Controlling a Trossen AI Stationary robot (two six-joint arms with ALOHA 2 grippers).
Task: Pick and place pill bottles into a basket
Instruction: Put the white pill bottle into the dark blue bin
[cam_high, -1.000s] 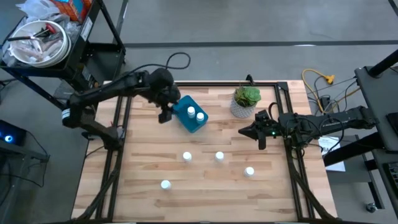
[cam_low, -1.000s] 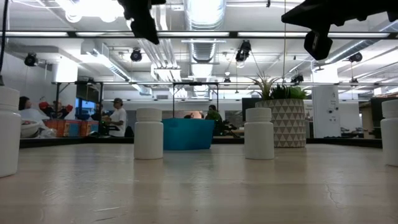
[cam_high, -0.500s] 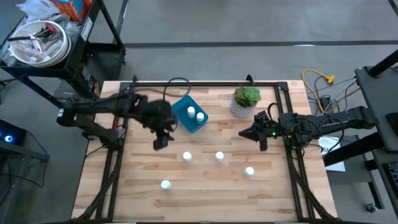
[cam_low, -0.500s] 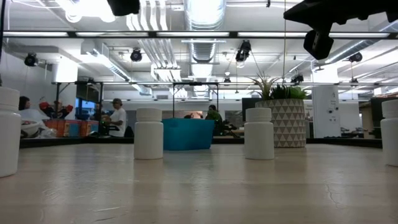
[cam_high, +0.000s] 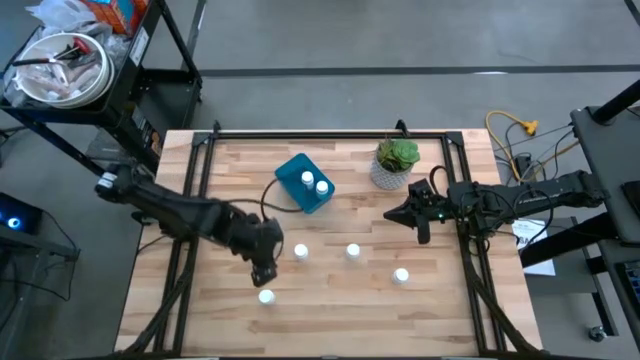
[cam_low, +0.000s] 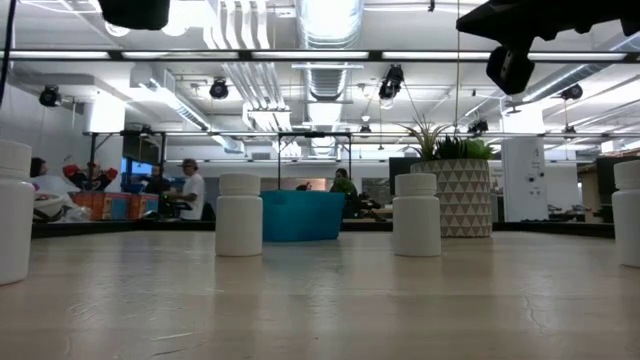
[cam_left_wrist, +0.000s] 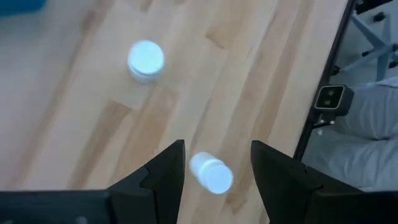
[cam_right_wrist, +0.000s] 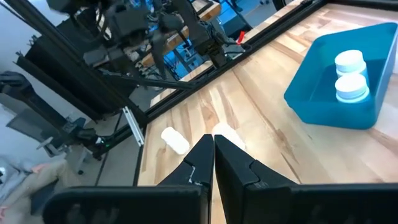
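Four white pill bottles stand upright on the wooden table: one (cam_high: 301, 252), one (cam_high: 352, 251), one (cam_high: 401, 275) and a near-left one (cam_high: 266, 296). Two more (cam_high: 314, 184) stand inside the blue basket (cam_high: 296, 198). My left gripper (cam_high: 263, 270) is open and hangs above the near-left bottle (cam_left_wrist: 211, 173), which shows between its fingers without touching them. My right gripper (cam_high: 419, 218) is shut and empty, in the air near the plant pot; its wrist view (cam_right_wrist: 213, 151) looks toward the basket (cam_right_wrist: 323, 102).
A white pot with a green plant (cam_high: 396, 163) stands at the far right, beside my right gripper. A dark metal frame (cam_high: 190, 250) runs around the table's edges. A cart with a bowl (cam_high: 62, 68) stands beyond the far left corner. People sit in the room behind (cam_low: 186, 190).
My left gripper has gone from beside the basket toward the table's near edge, past the left middle bottle, and now hangs over the near-left bottle. My right arm has kept still. No bottle has moved.
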